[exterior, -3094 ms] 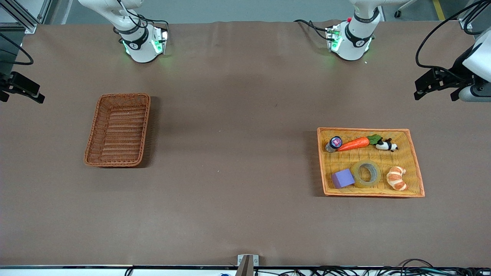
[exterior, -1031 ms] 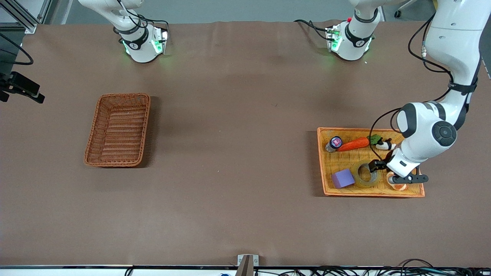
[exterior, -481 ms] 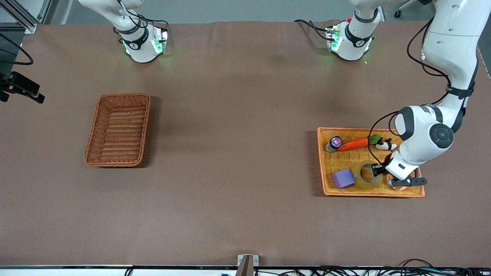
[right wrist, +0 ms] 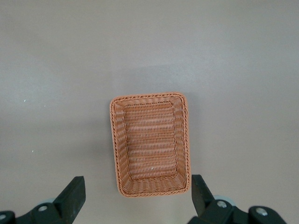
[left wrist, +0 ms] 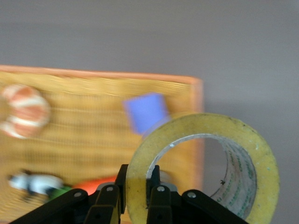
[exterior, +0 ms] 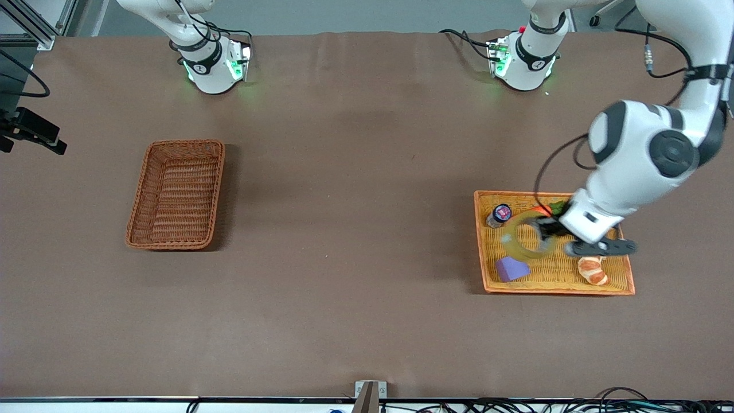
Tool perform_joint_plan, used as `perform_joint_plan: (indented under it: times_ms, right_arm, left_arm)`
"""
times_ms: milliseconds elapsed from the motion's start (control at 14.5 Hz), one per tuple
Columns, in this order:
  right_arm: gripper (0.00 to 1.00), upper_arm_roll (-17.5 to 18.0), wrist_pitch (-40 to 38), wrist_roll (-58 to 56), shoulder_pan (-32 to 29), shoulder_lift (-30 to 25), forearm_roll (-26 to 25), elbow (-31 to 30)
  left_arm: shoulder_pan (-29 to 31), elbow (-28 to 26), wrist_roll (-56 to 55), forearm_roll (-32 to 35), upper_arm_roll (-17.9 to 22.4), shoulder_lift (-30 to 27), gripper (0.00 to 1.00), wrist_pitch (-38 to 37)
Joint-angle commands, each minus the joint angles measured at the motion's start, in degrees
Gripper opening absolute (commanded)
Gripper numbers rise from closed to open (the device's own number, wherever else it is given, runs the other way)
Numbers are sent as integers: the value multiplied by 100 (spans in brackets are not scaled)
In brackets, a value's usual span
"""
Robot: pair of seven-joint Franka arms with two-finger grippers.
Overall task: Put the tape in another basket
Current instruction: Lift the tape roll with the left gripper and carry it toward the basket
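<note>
The tape [exterior: 523, 236], a translucent yellowish ring, hangs in the air over the orange-yellow tray [exterior: 553, 274]. My left gripper [exterior: 546, 229] is shut on its rim, one finger inside the hole and one outside. In the left wrist view the tape [left wrist: 201, 125] stands upright in the left gripper [left wrist: 138, 179]. The reddish-brown wicker basket [exterior: 176, 195] sits empty toward the right arm's end of the table. My right gripper [exterior: 33, 136] waits high at that end, open and empty. In the right wrist view the right gripper [right wrist: 138, 198] is off to the side of the basket [right wrist: 149, 140].
In the tray lie a purple block [exterior: 511, 268], a croissant [exterior: 593, 271] and a small capped jar [exterior: 500, 213]. The left wrist view also shows the block [left wrist: 145, 112], the croissant [left wrist: 23, 109], a panda toy [left wrist: 35, 183] and an orange carrot [left wrist: 98, 183].
My left arm swung in over the tray, came down on the tape, shut on its rim and lifted it off the tray floor. The right arm has not moved.
</note>
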Motion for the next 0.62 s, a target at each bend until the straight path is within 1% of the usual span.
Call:
perform_joint_plan:
  times_ms: [0,138,344,481,550]
  right_arm:
    - [100,21,-36,-91,-73,14,120,44]
    - [100,21,-36,-91,-82,14,120,44]
    - [100,21,-36,-91,-82,14,120,44]
    - [100,21,-44,-91,-82,14,120,44]
    - [100,21,-36,-91,-82,14,120,44]
  left_arm:
    - [-802,480,-1267,99,-229,504,0,-100]
    - [-1593,1014,-2487,195,-194,1092,0,-92]
    - [-2648,2078,-4036,880,-176,2190,0,-92]
    - [-3185,2588,-4496,1013,-89,2806,0,-83]
    - [-3475,2704,-4584,1005,77,3026,0,-13]
